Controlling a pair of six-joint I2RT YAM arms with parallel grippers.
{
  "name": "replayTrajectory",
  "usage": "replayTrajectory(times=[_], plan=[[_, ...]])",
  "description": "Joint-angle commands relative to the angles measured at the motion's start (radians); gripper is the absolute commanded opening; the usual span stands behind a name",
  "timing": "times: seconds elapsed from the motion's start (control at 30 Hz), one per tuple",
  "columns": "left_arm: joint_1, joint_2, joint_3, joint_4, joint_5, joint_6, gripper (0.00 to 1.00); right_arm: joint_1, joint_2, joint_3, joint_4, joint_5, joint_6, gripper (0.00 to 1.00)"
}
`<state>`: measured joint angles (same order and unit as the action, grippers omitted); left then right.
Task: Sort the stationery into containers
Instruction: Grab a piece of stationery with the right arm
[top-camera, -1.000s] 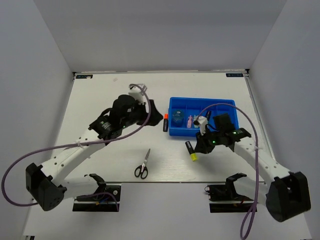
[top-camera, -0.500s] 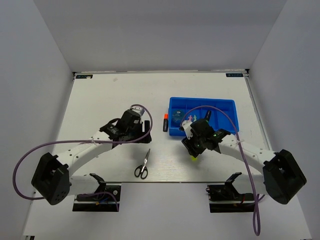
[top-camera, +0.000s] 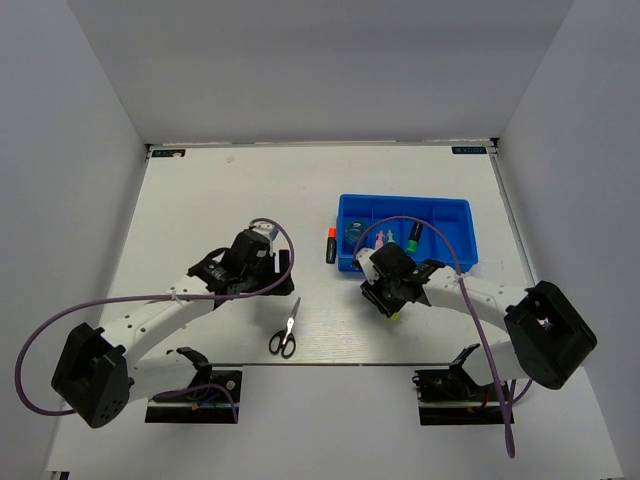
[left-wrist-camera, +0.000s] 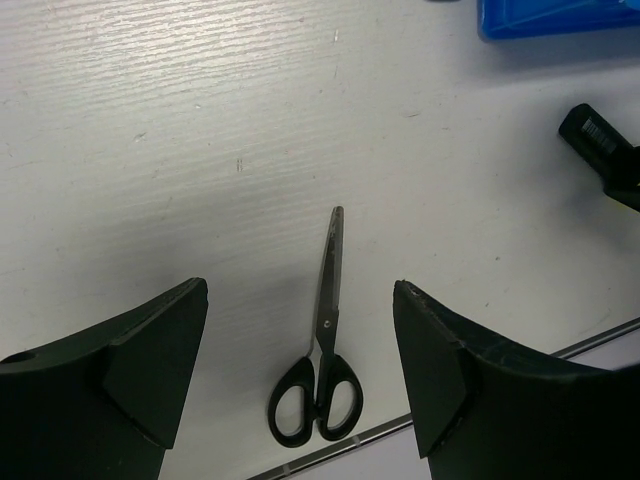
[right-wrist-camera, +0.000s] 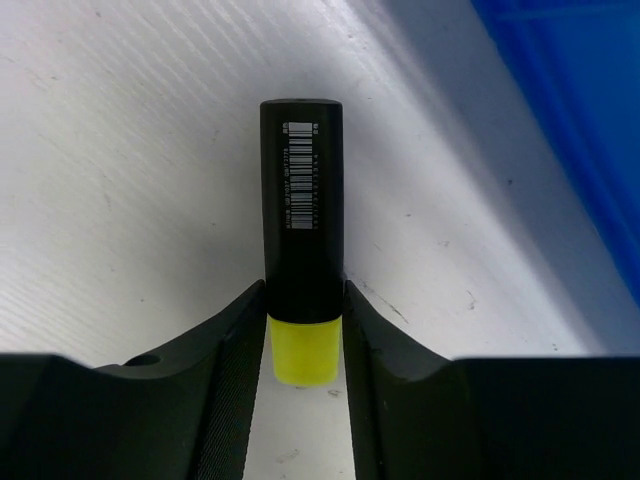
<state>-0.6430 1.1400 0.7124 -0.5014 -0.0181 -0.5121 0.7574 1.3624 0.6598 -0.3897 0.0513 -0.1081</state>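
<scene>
My right gripper (right-wrist-camera: 303, 300) is shut on the yellow-capped highlighter (right-wrist-camera: 301, 220), which lies on the table just in front of the blue tray (top-camera: 455, 210); from above the gripper (top-camera: 390, 298) covers most of it. In the tray lie a green-capped highlighter (top-camera: 413, 236), a small pink object (top-camera: 381, 240) and a pale green one (top-camera: 355, 237). An orange-capped highlighter (top-camera: 330, 244) lies outside the tray's left wall. The black-handled scissors (top-camera: 285, 330) lie shut near the front edge. My left gripper (left-wrist-camera: 300, 330) is open just behind them, with nothing between its fingers (left-wrist-camera: 150, 350).
The table's front edge (left-wrist-camera: 400, 435) runs just beyond the scissor handles. The tray's corner (left-wrist-camera: 560, 15) and the right gripper's black parts (left-wrist-camera: 605, 150) show in the left wrist view. The tray wall (right-wrist-camera: 590, 120) is behind my right gripper.
My left gripper has come back towards the front and now hangs just behind the scissors. My right gripper has come down and settled around the yellow-capped highlighter.
</scene>
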Motion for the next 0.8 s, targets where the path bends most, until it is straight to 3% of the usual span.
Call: replayTrajectory(times=[0.0, 0.07, 0.17, 0.33, 0.53, 0.77], plan=[[0.008, -0.043, -0.016, 0.003, 0.003, 0.003, 0.85, 0.016, 0.026, -0.002, -0.020, -0.074, 0.001, 0.39], [0.006, -0.042, -0.019, 0.003, 0.004, 0.004, 0.85, 0.020, 0.032, -0.005, -0.023, -0.073, -0.016, 0.37], [0.006, -0.040, -0.019, 0.000, 0.007, 0.001, 0.85, 0.023, 0.046, 0.003, -0.035, -0.077, -0.028, 0.26], [0.008, -0.046, -0.019, 0.004, 0.009, 0.001, 0.85, 0.031, 0.044, 0.012, -0.055, -0.091, -0.070, 0.00], [0.009, -0.045, -0.016, 0.009, 0.017, 0.007, 0.85, 0.034, -0.138, 0.008, -0.037, -0.179, -0.120, 0.00], [0.006, 0.033, 0.033, 0.037, 0.046, 0.012, 0.85, 0.028, -0.335, 0.058, -0.048, -0.127, -0.200, 0.00]])
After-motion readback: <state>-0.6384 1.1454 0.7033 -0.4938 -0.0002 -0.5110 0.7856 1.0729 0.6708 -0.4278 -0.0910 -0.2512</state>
